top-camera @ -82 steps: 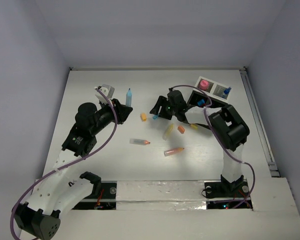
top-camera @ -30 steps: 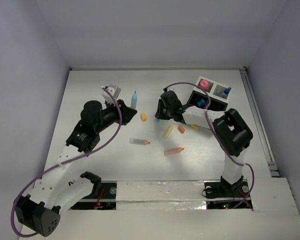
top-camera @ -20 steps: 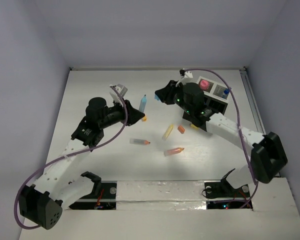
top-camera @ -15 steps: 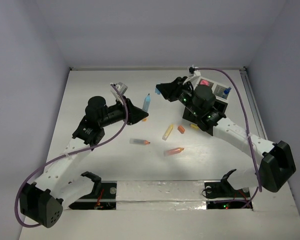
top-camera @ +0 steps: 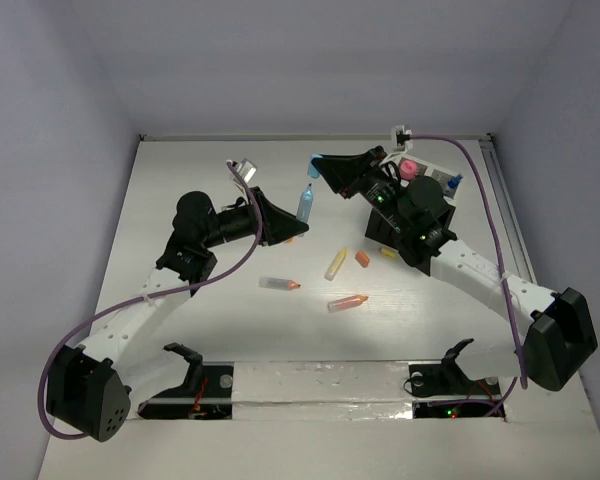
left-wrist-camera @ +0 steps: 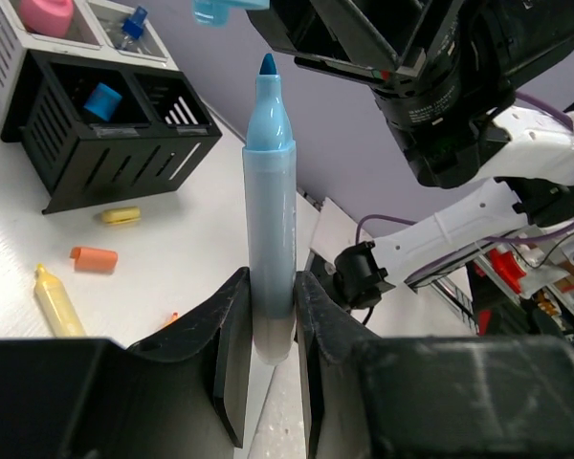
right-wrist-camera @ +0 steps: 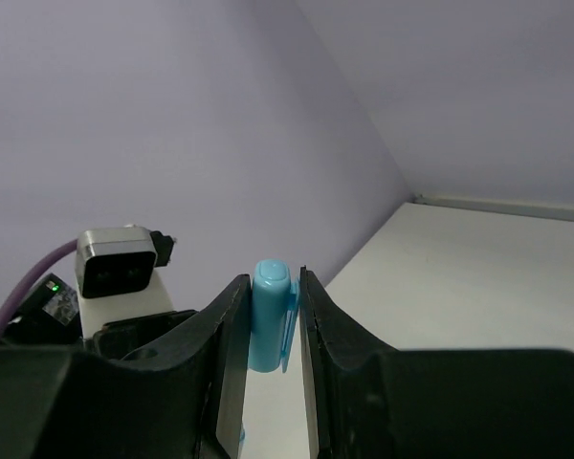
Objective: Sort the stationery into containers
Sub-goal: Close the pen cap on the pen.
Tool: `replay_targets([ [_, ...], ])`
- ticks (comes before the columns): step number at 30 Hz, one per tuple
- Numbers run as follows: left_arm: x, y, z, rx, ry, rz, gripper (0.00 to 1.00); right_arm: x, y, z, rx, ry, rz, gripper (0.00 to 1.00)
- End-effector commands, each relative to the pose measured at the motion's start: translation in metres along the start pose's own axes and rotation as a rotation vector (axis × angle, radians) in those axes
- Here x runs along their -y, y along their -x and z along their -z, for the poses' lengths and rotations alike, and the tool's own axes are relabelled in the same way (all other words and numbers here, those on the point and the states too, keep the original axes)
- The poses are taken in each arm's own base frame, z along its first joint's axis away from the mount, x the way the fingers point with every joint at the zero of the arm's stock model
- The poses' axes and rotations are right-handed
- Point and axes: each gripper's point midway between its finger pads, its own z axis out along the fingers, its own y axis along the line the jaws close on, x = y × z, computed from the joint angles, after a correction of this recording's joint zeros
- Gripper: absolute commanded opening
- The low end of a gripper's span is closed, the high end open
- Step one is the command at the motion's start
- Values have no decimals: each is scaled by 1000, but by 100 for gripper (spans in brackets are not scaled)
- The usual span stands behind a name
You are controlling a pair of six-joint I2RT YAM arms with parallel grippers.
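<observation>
Listing outward from the arm bases:

1. Table: white and matte. A clear stick and an orange-tipped stick lie flat on it, well apart from both pincers.
2. Yellow stick, orange block and small yellow piece: loose on the surface, near the box.
3. Left gripper: clenched on the lower barrel of the light-blue marker. The marker is uncapped and lifted off the table. Its long axis runs crosswise to the fingers, tip toward the right arm.
4. Right gripper: clamped on the light-blue cap, also in the air. The cap sits just beyond the marker's tip and slightly to 1 side, not touching (its open end cannot be made out). Capping looks like the likely next move. It would turn on bringing the cap's axis into line with the marker's. Both arms are about equally near.
5. Black box: far right of the table. A pink round piece and a blue pen sit in its white-edged far compartments.
6. Room: plain pale-violet walls on 3 sides.
</observation>
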Motion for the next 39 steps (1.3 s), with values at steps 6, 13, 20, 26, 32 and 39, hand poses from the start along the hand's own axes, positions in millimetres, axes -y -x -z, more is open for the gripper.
replay_targets([
  [6, 30, 10, 6, 44, -129, -54, 0, -26, 10, 0, 65, 128, -66, 0],
  [13, 29, 12, 8, 55, -127, -57, 0, -27, 3, 5, 53, 148, -90, 0],
  [20, 27, 9, 8, 52, -124, -53, 0, -28, 4, 12, 70, 153, -97, 0],
  [26, 25, 6, 9, 47, -122, -48, 0, -30, 9, 13, 92, 163, -105, 0],
  [32, 22, 3, 9, 42, -117, -41, 0, -32, 13, 14, 111, 168, -118, 0],
  [39, 22, 3, 9, 43, -117, -43, 0, -34, 9, 17, 102, 184, -134, 0],
])
